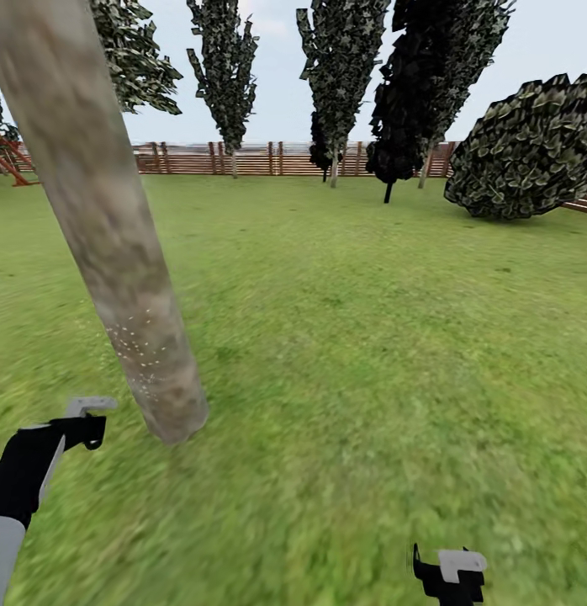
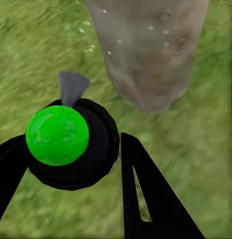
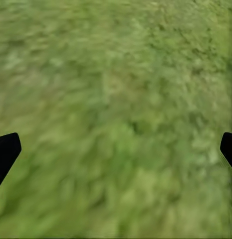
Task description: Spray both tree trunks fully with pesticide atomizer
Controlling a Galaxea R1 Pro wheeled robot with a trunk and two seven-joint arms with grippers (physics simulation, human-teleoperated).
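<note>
Left claw (image 2: pixel 71 164) is clamped around the pesticide atomizer (image 2: pixel 63 142), green cap and all, nozzle aimed at the base of the leaning tree trunk (image 1: pixel 100 219), which has white pesticide (image 1: pixel 135 341) specks low down. Right claw (image 3: pixel 116 149) hangs spread wide over bare grass (image 1: pixel 369 337).

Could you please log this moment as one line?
left end effector: holds sprayer | trunk: white specks low | right end effector: open

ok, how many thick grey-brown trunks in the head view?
1: the leaning tree trunk at left, close to the left pincer, white specks low on it. The second tree may be out of frame.
</note>
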